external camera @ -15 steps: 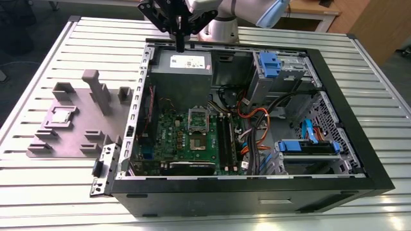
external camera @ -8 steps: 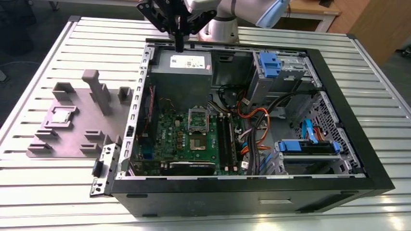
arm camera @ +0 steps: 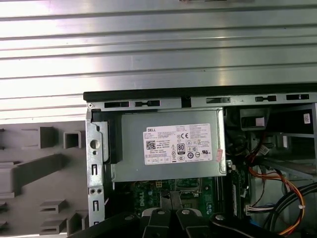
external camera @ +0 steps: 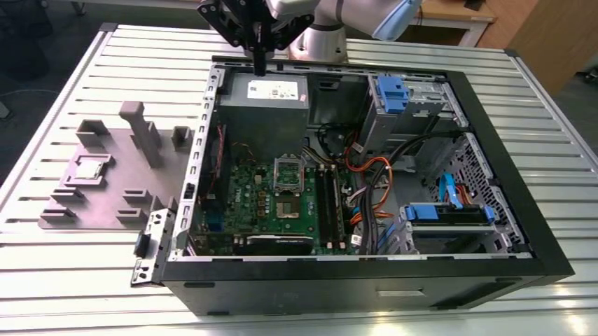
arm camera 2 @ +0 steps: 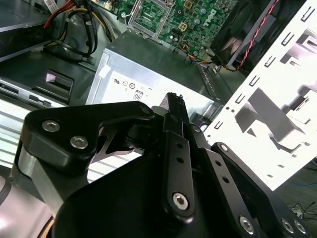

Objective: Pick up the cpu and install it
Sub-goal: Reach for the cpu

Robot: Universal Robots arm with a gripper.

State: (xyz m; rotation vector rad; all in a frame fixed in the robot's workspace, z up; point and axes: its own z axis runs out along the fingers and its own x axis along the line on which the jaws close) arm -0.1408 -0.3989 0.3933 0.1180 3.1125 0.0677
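In the exterior view the hand (external camera: 259,66) hangs above the computer case (external camera: 374,287), over its rear edge and the grey power supply (external camera: 262,115). The cpu (external camera: 94,170) lies outside the case, in a nest on the grey fixture plate (external camera: 103,203) that rests on the slatted surface (external camera: 75,280) against the case's wall on the exterior view's left. Hand and cpu are well apart. The step in hand reads as the reach for the chip, and upright posts (external camera: 140,133) stand on the plate between the chip and the case. A good approach stays high over them and then drops straight down onto the nest.

In the second wrist view the fingers (arm camera 2: 176,144) look pressed together with nothing between them, though the angle is steep. They would need to spread before any descent and close on the chip's edges, keeping it level.

In the first wrist view the power supply sits just inside the case, with the green motherboard (arm camera: 148,196) past it. The plate lies beside the case wall.
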